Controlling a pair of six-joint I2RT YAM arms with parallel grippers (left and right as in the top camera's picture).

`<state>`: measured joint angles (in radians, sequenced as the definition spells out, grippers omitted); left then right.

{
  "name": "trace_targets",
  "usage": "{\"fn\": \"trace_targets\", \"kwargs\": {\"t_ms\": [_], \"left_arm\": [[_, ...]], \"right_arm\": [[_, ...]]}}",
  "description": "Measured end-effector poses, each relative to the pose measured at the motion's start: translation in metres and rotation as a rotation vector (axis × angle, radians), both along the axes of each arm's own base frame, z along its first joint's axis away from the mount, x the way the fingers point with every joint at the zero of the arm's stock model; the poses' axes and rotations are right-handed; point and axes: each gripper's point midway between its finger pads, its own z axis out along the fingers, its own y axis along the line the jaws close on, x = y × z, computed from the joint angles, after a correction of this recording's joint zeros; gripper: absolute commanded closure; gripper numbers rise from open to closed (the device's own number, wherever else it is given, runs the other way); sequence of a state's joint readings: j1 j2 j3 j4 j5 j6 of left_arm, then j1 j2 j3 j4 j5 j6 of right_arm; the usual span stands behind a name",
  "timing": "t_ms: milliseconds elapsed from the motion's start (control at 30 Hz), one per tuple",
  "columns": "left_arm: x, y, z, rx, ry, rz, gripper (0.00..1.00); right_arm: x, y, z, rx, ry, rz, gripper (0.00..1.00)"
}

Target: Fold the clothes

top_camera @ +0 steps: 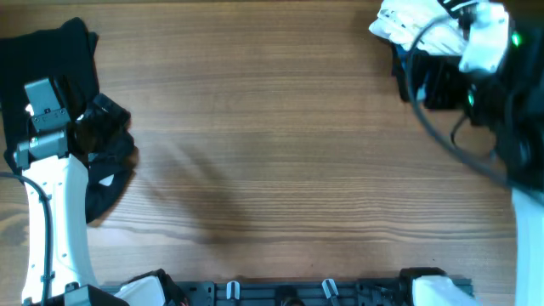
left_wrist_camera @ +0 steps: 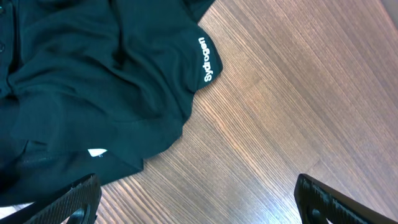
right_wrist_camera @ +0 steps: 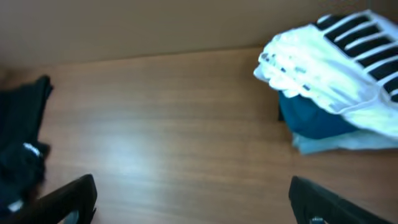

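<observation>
The left gripper [left_wrist_camera: 196,193] is seen spread wide with nothing held. Only its two dark fingertips are caught, at the bottom corners of the left wrist view, and the rest is cut off. Bare table [left_wrist_camera: 292,93] is shown between them. Just beyond lies a crumpled black garment [left_wrist_camera: 93,81]. One hem is marked with white lettering [left_wrist_camera: 206,60], upside down and hard to read. From overhead this garment is placed at the left edge of the table, partly covered by the left arm [top_camera: 55,204] and cropped by the frame.

The right gripper [right_wrist_camera: 193,186] is likewise spread wide and empty, with bare wood between the fingers. They are blurred and cropped at the bottom edge.

The white T-shirt [right_wrist_camera: 329,68] is found at the far right corner of the table, bunched up, with its black-striped patch [right_wrist_camera: 360,31] turned up. Its right side is cut off in the right wrist view. It is laid on a dark blue folded garment [right_wrist_camera: 311,118], under which a pale blue garment [right_wrist_camera: 329,144] is stacked. From overhead the pile is mostly hidden by the right arm [top_camera: 484,42], and much of the shirt's white left part and a bit of its striped patch are shown. The shirt is touched by neither gripper.
</observation>
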<state>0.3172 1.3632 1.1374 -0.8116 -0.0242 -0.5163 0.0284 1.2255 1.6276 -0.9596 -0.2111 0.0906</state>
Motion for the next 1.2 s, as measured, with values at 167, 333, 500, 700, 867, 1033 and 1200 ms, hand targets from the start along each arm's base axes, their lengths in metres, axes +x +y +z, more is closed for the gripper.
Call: {"fn": "trace_targets", "kwargs": {"t_ms": [167, 333, 500, 700, 867, 1033, 1200], "left_arm": [[0.001, -0.001, 0.000, -0.007, -0.001, -0.004, 0.00], [0.000, -0.001, 0.000, -0.006, 0.000, -0.004, 0.00], [0.000, -0.001, 0.000, -0.006, 0.000, -0.003, 0.00], [0.000, -0.001, 0.000, -0.006, 0.001, -0.003, 0.00], [0.000, -0.001, 0.000, -0.007, 0.000, -0.004, 0.00], [0.000, -0.001, 0.000, -0.007, 0.001, -0.004, 0.00], [0.000, -0.001, 0.000, -0.007, 0.001, -0.004, 0.00]], "right_arm": [[-0.031, -0.002, -0.004, -0.049, -0.471, 0.012, 0.00], [-0.053, -0.003, -0.126, -0.057, -0.475, 0.014, 0.00], [-0.080, -0.004, -0.181, -0.062, -0.501, 0.015, 0.00], [-0.092, -0.004, -0.194, -0.061, -0.584, 0.011, 0.00], [-0.094, -0.004, -0.208, -0.061, -0.577, 0.011, 0.00], [-0.094, -0.004, -0.208, -0.061, -0.579, 0.011, 0.00], [-0.094, -0.004, -0.208, -0.061, -0.579, 0.011, 0.00]]}}
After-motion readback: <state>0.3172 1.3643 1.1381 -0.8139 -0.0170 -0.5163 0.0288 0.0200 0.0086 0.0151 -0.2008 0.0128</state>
